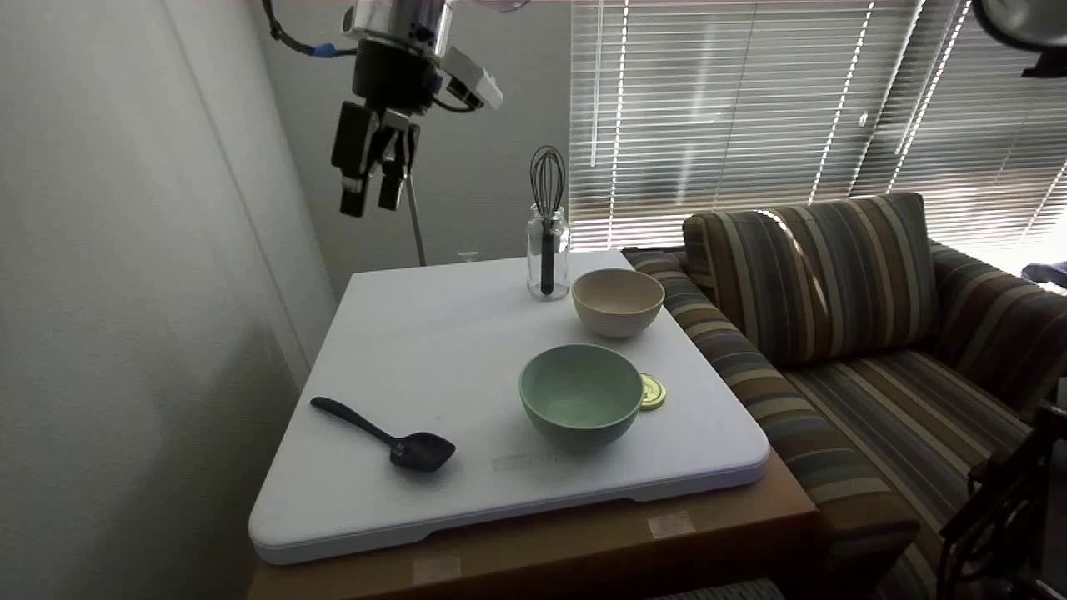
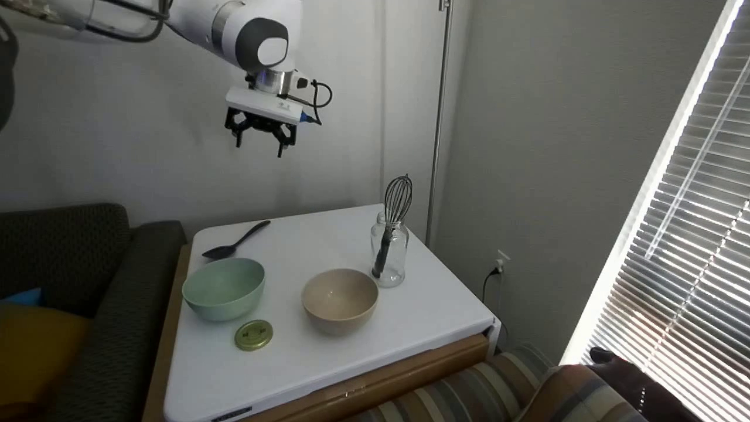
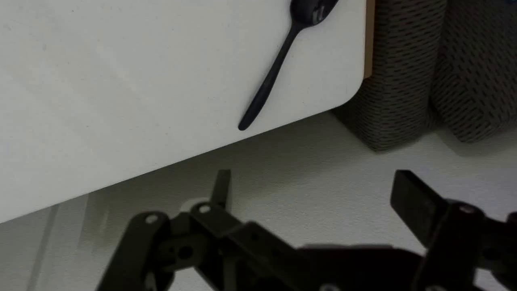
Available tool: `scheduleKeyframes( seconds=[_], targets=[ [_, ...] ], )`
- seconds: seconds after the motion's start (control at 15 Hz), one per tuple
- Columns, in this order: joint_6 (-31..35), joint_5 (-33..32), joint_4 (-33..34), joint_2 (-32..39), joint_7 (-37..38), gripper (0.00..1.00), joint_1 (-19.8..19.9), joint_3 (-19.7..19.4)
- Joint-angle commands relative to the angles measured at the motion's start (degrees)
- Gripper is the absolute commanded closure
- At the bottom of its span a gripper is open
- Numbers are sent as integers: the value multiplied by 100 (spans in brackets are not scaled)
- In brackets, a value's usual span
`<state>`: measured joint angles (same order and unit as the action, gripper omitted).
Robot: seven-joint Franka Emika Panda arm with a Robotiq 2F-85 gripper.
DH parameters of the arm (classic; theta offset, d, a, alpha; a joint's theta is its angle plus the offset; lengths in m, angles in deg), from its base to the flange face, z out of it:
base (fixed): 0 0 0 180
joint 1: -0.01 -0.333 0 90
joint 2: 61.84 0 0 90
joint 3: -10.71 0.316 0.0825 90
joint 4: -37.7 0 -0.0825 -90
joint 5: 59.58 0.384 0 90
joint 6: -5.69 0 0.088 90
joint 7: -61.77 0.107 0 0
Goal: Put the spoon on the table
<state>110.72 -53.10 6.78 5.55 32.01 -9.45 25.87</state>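
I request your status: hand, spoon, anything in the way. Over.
Hand open, empty, in the air. Spoon lies uncovered on table. Green bowl nearby, not touching it.

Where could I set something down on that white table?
The widest patch lies between the spoon and glass jar; a smaller one between the gold lid and striped sofa. It's crowded between the lid and the green bowl, and between the tan bowl and jar.

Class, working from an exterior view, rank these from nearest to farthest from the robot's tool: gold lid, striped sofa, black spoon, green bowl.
From the tool, nearest first:
1. Black spoon: on the table, toward the pale wall.
2. Green bowl: next in from the spoon.
3. Gold lid: just past the bowl.
4. Striped sofa: beyond the table edge opposite that wall.
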Motion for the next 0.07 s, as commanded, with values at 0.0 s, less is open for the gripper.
scheduleKeyframes(
  seconds=[0.0],
  targets=[
    [-29, -12, -5, -30, 7, 0, -9, -16]
  ],
)
